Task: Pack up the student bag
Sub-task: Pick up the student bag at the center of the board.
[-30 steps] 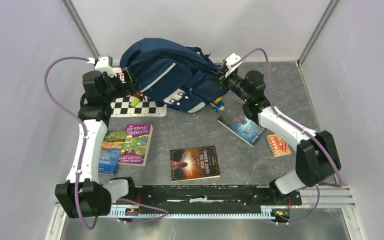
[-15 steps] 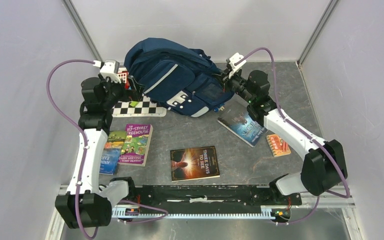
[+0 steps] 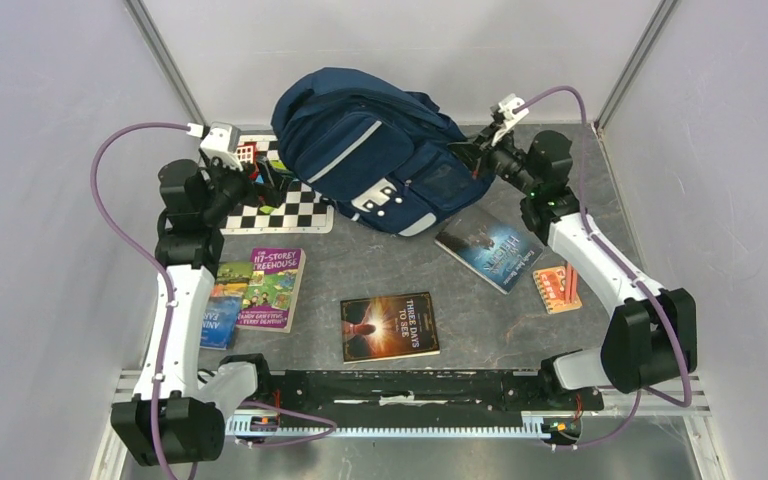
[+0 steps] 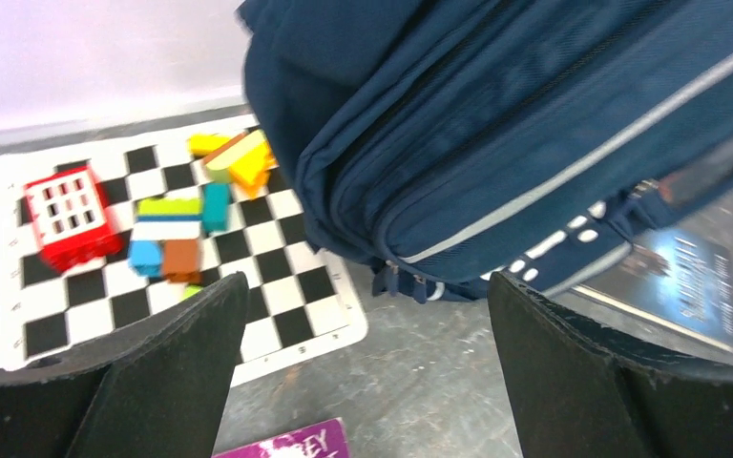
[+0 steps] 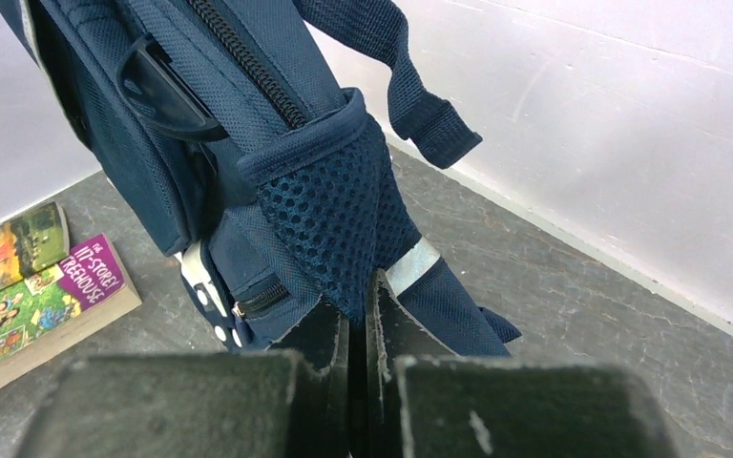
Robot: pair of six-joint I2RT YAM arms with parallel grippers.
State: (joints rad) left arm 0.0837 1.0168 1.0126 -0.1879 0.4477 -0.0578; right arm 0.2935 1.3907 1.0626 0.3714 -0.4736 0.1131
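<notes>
Navy student bag (image 3: 380, 160) looks shut, right fingers (image 5: 329, 334) clenched on its mesh side pocket (image 5: 329, 224), left fingers (image 4: 153, 382) spread empty, books (image 3: 389, 327) all out on table (image 3: 480, 310), so prob. nothing packed yet.

The student bag (image 3: 375, 150) is a large navy fabric backpack with grey reflective stripes, a white buckle patch, front pockets and dark straps. It sits tilted by the middle of the worktop's far edge, front face upward, its mesh side pocket pinched between the right gripper's (image 5: 360, 303) closed jaws.
</notes>
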